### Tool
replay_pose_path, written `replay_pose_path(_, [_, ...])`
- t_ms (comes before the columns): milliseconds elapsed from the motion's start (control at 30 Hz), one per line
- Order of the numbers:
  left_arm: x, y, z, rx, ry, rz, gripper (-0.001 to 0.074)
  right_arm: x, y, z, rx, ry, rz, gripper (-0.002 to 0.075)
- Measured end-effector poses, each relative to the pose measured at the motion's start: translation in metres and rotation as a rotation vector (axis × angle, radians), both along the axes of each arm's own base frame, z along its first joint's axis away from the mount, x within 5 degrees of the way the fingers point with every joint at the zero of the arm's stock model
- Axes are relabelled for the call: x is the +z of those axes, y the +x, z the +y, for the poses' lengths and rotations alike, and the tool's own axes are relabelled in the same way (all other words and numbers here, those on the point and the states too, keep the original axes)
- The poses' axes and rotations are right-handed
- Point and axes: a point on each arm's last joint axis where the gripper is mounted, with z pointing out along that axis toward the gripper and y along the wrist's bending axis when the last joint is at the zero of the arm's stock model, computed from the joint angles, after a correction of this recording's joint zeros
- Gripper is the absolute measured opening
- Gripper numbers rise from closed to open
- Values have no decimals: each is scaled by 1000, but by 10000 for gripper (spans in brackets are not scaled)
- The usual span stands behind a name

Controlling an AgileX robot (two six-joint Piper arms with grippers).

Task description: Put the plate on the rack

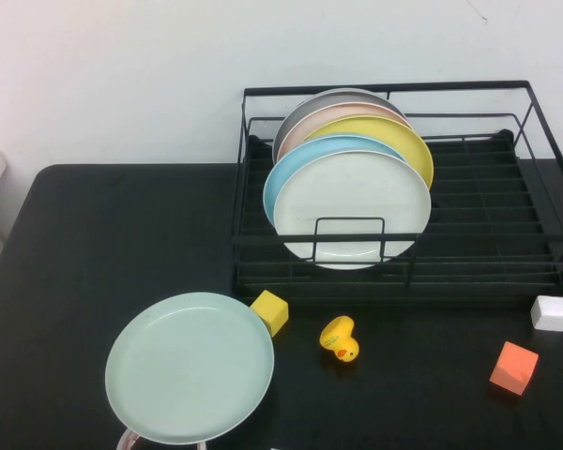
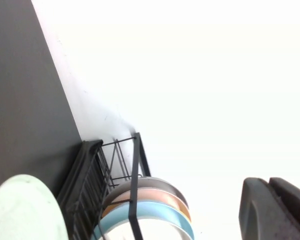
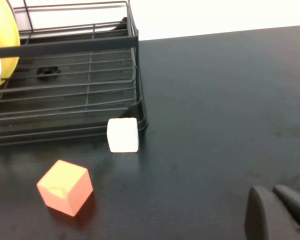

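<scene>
The high view looks down on the table (image 1: pixel 75 244); both wrist views, lower, share the rack (image 1: pixel 507 253).

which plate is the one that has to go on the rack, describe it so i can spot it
Start at the big black wire rack at the back of the table, then look in front of its left corner. The plate there, beside a yellow cube, is pale mint green and the only one outside the rack.
</scene>
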Motion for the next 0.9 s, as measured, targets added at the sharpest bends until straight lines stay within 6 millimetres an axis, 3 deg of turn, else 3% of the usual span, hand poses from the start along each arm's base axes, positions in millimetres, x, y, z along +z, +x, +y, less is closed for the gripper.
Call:
replay_pose_path(200, [0, 0, -1, -11, 42, 6, -1, 0, 0, 2, 3, 51, -5, -2])
replay_pose_path(367, [42, -6, -18, -186, 436, 37, -1, 1, 1, 11, 13, 342, -36, -2])
replay_pose_path(533, [75, 6, -28, -444, 787, 297, -1, 6, 2, 24, 18, 820, -58, -2])
replay_pose_path(700, [90, 36, -21, -587, 980, 587, 6, 9, 2, 27, 25, 953, -69, -2])
replay_pose_path(800, [91, 60, -16, -632, 1063, 703, 89, 9, 2, 28, 41, 919, -75, -2])
replay_pose_path(900, [86, 83, -14, -679, 1084, 791, 256, 9, 2, 28, 52, 888, -78, -2])
